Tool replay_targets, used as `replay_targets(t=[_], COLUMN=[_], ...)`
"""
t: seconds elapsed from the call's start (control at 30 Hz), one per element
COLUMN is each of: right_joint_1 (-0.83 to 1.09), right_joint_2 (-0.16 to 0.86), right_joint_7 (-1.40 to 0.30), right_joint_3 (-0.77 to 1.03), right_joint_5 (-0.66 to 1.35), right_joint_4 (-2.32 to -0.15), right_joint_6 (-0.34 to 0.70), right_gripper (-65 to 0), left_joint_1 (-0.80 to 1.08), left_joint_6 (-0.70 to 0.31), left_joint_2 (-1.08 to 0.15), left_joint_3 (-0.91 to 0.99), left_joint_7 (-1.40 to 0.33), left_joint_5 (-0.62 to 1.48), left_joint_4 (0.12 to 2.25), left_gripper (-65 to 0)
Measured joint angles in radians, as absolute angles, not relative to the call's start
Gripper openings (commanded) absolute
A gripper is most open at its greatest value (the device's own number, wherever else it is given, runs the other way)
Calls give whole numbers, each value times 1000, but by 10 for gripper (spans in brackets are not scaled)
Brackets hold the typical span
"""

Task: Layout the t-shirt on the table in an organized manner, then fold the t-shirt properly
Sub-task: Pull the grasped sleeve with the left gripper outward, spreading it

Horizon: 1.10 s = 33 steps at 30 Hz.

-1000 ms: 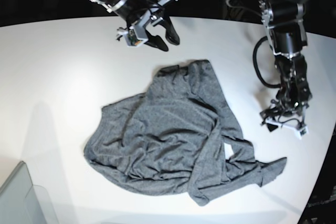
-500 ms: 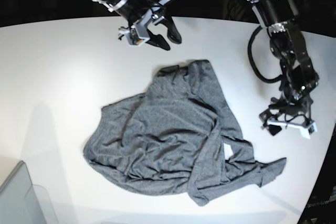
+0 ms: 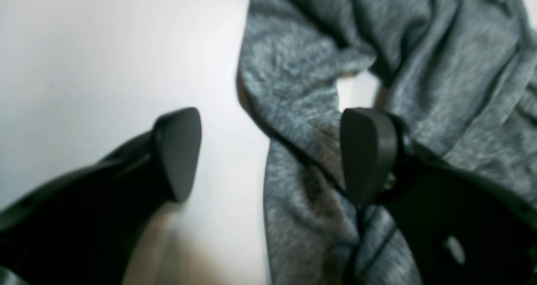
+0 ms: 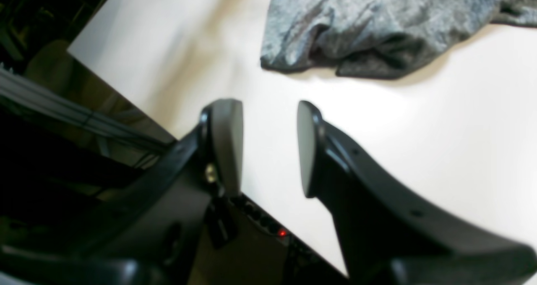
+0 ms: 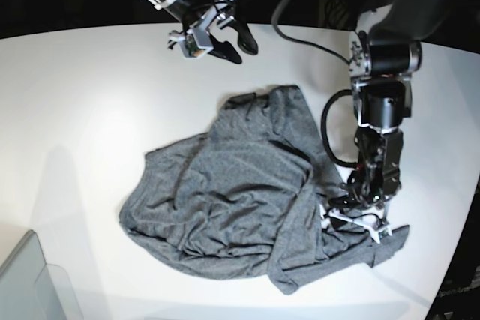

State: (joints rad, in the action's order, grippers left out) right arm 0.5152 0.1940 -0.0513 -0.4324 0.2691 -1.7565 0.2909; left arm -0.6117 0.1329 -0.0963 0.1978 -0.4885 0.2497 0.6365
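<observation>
You are looking at the t-shirt (image 5: 247,200) lying crumpled in the middle of the white counter (image 5: 75,110), with its long axis running from the far edge near the right gripper down to the near corner on the left arm's side. Your left gripper (image 5: 352,219) is hanging directly over that near corner, where a sleeve or hem is sticking out. In the left wrist view its jaws are standing wide apart, and a fold of the cloth is lying between them, closer to one finger (image 3: 367,155); it is not clamping anything yet. So this arm is clearly the nearer one for a first pick.

Your right gripper (image 5: 225,39) is waiting at the far edge of the counter, well apart from the cloth. Its jaws are partly open and are holding nothing.
</observation>
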Motion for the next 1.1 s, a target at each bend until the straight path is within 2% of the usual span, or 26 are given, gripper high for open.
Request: replay_targets(t=[0.17, 0.27, 0.33, 0.53, 0.57, 0.73, 0.9, 1.0, 1.1], right_joint_1=[531, 543, 543, 542, 542, 542, 542, 542, 535], right_joint_2=[192, 191, 191, 191, 191, 193, 213, 237, 235], right_joint_7=[-52, -52, -52, -52, -52, -52, -52, -53, -52], right_joint_3=[-432, -432, -432, -435, -435, -435, -437, -434, -434], right_joint_5=[268, 268, 267, 268, 268, 267, 268, 266, 266], right_joint_4=[-1757, -1757, -1757, -1757, -1757, -1757, -1757, -1757, -1757], right_joint_6=[291, 291, 291, 291, 291, 290, 292, 290, 292], right_gripper=[-428, -428, -428, -428, -428, -428, -428, -428, -428], left_joint_1=[-673, -680, -685, -694, -694, -672, -606, -515, -355], left_joint_6=[135, 134, 135, 123, 120, 120, 79, 43, 51], left_joint_2=[-101, -99, -100, -107, -105, -105, -139, -187, -245], left_joint_3=[149, 146, 146, 147, 147, 149, 172, 258, 337], left_joint_7=[-322, -294, -290, -238, -237, -225, -159, -220, -308], left_joint_5=[171, 137, 118, 120, 118, 117, 158, 251, 319], left_joint_4=[453, 413, 397, 341, 339, 351, 378, 498, 707], left_gripper=[-152, -170, -251, -623, -650, -650, -650, -650, -650])
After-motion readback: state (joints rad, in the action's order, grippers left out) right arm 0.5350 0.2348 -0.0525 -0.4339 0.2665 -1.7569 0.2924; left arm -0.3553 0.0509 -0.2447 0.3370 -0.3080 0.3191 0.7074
